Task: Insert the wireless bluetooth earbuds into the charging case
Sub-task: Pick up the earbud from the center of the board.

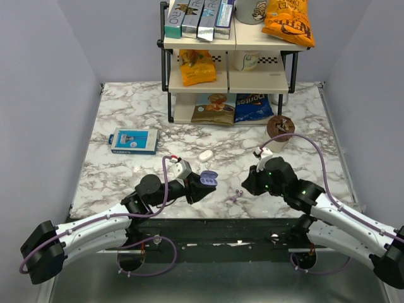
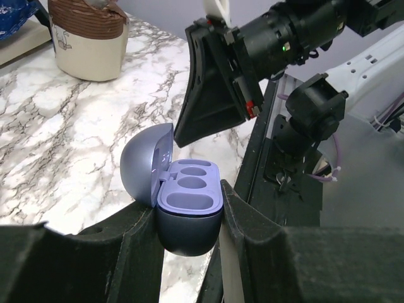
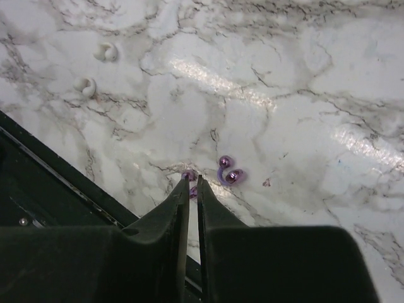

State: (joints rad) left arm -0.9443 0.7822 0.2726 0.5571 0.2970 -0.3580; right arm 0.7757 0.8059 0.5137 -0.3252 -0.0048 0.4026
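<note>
Looking down from above, the left gripper (image 1: pixel 203 184) is seen clamped on the case (image 1: pixel 209 178), whose lid is swung open. The earbuds (image 1: pixel 238 192) lie on the marble table (image 1: pixel 126 183) just right of that gripper and just left of the right gripper (image 1: pixel 247 183), between the two. A white pebble (image 1: pixel 204 154) is set beyond the left gripper, a blue box (image 1: pixel 133 141) farther off to its left, and a brown-topped cup (image 1: pixel 279 128) beyond the right gripper. From the left wrist, the case (image 2: pixel 189 189) is held between the fingers (image 2: pixel 246 221) of the left gripper (image 2: pixel 189 214), its lid tipped back to the left and its moulded wells bare; the right gripper (image 2: pixel 214 107) is seen ahead, and the cup (image 2: pixel 88 38) far ahead to the left. From the right wrist, the right gripper (image 3: pixel 193 182) is drawn almost closed, only a thin slit being left between its fingers. One earbud (image 3: pixel 188 174) lies on the marble beyond the tips, and it is not pinched. The other earbud (image 3: pixel 231 175) rests on the marble just right of the tips, and two small white curled pieces (image 3: pixel 104 52) lie well ahead to the left.
</note>
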